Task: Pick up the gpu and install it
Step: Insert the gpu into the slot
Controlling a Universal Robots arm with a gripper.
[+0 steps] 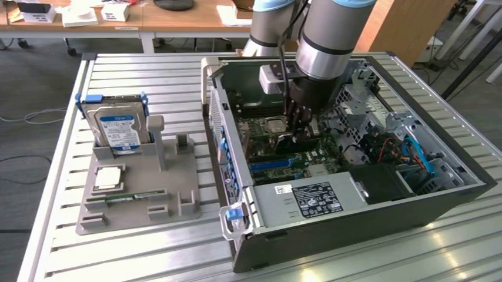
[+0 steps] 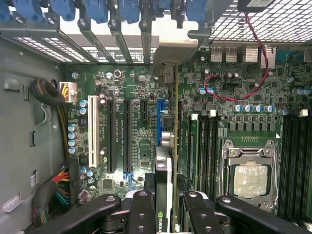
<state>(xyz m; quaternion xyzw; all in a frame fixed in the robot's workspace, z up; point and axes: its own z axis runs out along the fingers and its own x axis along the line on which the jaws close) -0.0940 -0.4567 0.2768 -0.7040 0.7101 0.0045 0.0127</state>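
Note:
In the wrist view the gpu (image 2: 165, 165) is a thin dark card seen edge-on, with a green logo near my fingers. My gripper (image 2: 163, 212) is shut on it, one black finger (image 2: 140, 209) on each side. Its silvery bracket (image 2: 168, 53) reaches the rear slot openings of the case. The card stands over the motherboard (image 2: 141, 146), just beside the long blue slot (image 2: 159, 122); whether it sits in a slot I cannot tell. In the exterior view my gripper (image 1: 302, 129) is down inside the open computer case (image 1: 353, 217).
A CPU socket (image 2: 251, 178) and memory slots lie beside the card. A power supply (image 1: 314, 200) and cables fill the case's near end. To the exterior view's left a grey holder (image 1: 137, 188) carries a blue-labelled hard drive (image 1: 117, 126), a processor (image 1: 108, 176) and a memory stick (image 1: 133, 198).

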